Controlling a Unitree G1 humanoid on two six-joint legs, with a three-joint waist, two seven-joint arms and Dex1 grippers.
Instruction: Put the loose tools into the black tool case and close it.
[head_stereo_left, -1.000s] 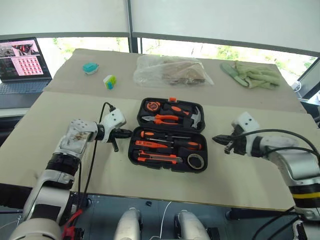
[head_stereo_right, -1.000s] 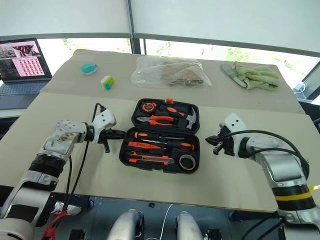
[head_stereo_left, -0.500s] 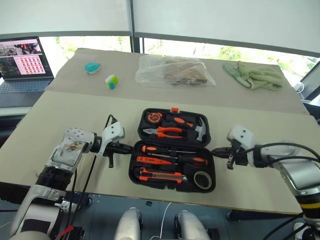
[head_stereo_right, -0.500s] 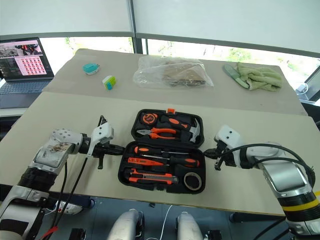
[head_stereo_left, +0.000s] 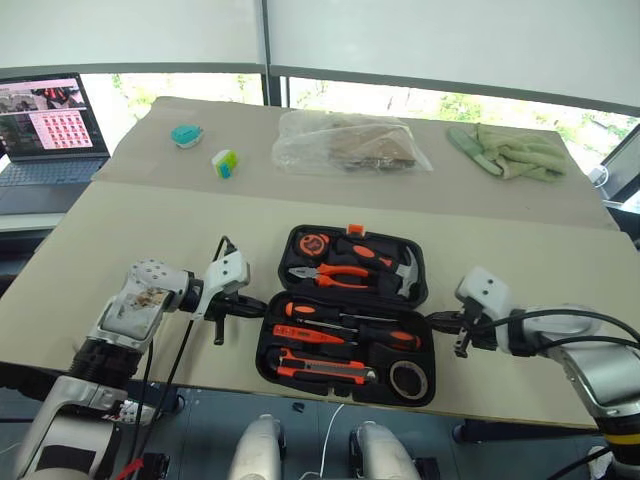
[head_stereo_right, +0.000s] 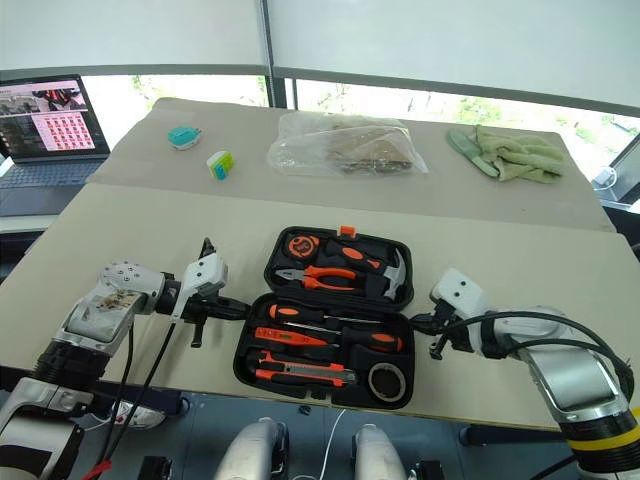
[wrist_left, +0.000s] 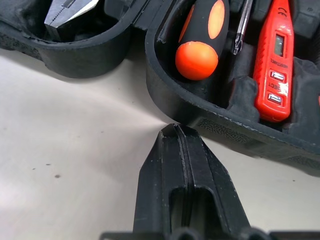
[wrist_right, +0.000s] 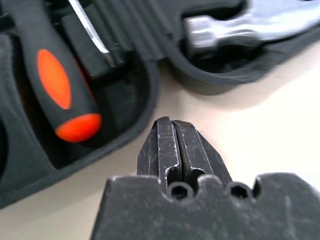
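**Tool case lies open on the counter, both grippers at its sides**

Black tool case (head_stereo_left: 345, 312) sits open and flat near the front edge of the tan counter (head_stereo_left: 150, 215), straight ahead of you, its 2 halves spread apart with the small orange latch (head_stereo_left: 355, 229) on the far rim. In the far half you see the tape measure (head_stereo_left: 308, 242), the orange-handled pliers (head_stereo_left: 335, 273) and the hammer (head_stereo_left: 400, 270). In the near half lie 2 thin screwdrivers (head_stereo_left: 345, 322) with black-orange handles, the orange tester screwdriver (wrist_left: 272, 60), the utility knife (head_stereo_left: 325, 367) and the grey tape roll (head_stereo_left: 408, 379), each in a moulded slot.

Your left gripper (head_stereo_left: 255, 303) hangs just beside the case's left wall, near the hinge line, its fingers pressed together with nothing between them; the left wrist view shows the tip just short of the case's rim. Your right gripper (head_stereo_left: 440, 320) sits close to the case's right wall, fingers likewise pressed together and empty, the hammer head and a screwdriver handle ahead of it in the right wrist view.

Farther back on the counter are a teal item (head_stereo_left: 183, 134), a green and white item (head_stereo_left: 224, 162), a clear plastic bag (head_stereo_left: 345, 142) and a pale green towel (head_stereo_left: 505, 150). A laptop (head_stereo_left: 52, 128) stands off the counter's far left corner.
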